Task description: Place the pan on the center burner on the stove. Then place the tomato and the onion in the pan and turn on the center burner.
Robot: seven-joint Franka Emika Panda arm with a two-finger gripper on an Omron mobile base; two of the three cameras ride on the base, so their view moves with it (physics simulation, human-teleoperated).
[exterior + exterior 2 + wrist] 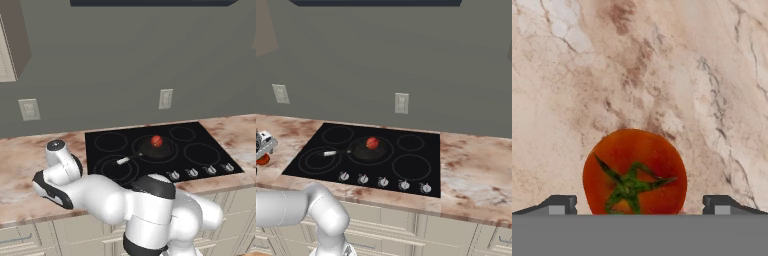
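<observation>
On the desk (662, 75) left of the stove (421, 150), the wide-open end effector (639, 204) straddles the tomato (634, 172), the onion (372, 143) already in the pan (370, 150); next, I judge, descend and close.

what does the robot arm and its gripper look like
The arm is glossy white, built of fat rounded links, with dark bands at the joints and a grey-capped round housing. No cables or markings are visible. The gripper shows two small dark fingertips with paler grey faces.
</observation>
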